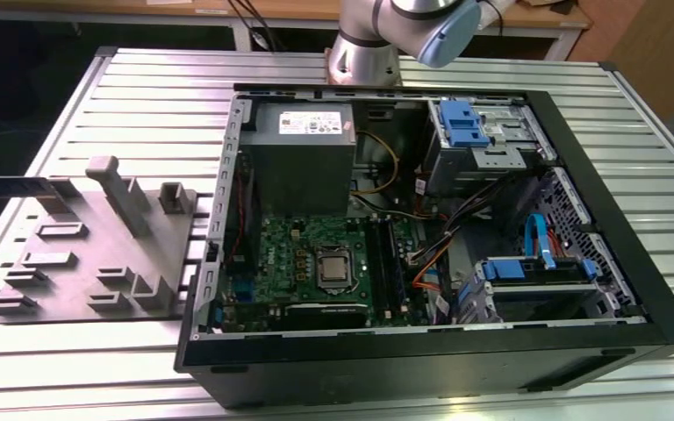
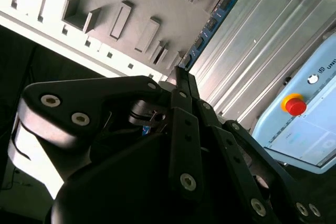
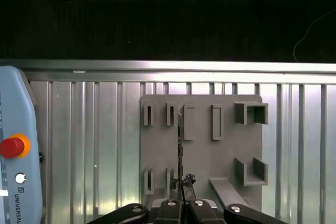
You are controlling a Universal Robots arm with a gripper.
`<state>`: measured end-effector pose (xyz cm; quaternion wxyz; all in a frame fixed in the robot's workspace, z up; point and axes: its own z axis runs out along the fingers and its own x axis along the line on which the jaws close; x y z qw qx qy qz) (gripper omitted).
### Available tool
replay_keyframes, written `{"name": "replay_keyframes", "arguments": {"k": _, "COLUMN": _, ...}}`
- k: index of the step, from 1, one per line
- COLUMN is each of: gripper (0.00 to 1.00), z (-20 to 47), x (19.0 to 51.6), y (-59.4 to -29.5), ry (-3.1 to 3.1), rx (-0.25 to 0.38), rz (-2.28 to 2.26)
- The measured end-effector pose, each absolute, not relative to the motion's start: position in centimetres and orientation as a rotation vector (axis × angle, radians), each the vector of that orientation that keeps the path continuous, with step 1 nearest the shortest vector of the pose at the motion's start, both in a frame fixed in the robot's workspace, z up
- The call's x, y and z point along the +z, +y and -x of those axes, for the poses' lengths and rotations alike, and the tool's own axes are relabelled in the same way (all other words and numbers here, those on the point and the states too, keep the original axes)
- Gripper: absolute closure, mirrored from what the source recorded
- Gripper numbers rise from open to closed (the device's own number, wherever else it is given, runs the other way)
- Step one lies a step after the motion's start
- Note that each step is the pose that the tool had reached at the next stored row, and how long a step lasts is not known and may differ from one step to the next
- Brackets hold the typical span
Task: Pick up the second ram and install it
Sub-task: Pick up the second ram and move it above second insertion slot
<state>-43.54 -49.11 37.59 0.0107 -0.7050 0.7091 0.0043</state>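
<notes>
Hand (image 3: 181, 183) (image 2: 179, 77) is fully closed on the second ram (image 3: 180, 145) (image 2: 212, 24): fingertips pinched together, board clamped between them.

First wrist view: ram is edge-on, a thin dark line running out from the fingertips over the grey fixture (image 3: 231, 145), between its two rows of slots. The slots next to it look empty. Can't tell how far the ram clears the fixture surface.

Second wrist view: gives the flat face, a blue-green strip with dark chips, with its far end over the fixture's edge and the slatted worktop (image 2: 252, 40) beyond.

Both wrist views have the teach pendant (image 3: 16, 150) lying on the worktop, well apart from the fixture, with its red stop button (image 3: 11, 146) facing up.

Exterior view: open PC case (image 1: 431, 351) sits at 3 o'clock of the fixture, just beside it. Motherboard (image 1: 296, 254) is on the case floor, and the long black memory slots (image 1: 392, 267) are at 3 o'clock of the CPU socket (image 1: 334, 267). Arm (image 1: 367, 44) rises at 12 o'clock of the case.

Ram is at the fixture, not yet at the slots.
</notes>
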Motion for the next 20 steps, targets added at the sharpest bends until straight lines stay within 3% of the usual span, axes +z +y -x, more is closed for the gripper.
{"name": "replay_keyframes", "arguments": {"k": 20, "gripper": 0.89, "z": 43.5, "x": 39.7, "y": -48.9, "ry": 2.213, "rx": 0.012, "rz": 2.201}}
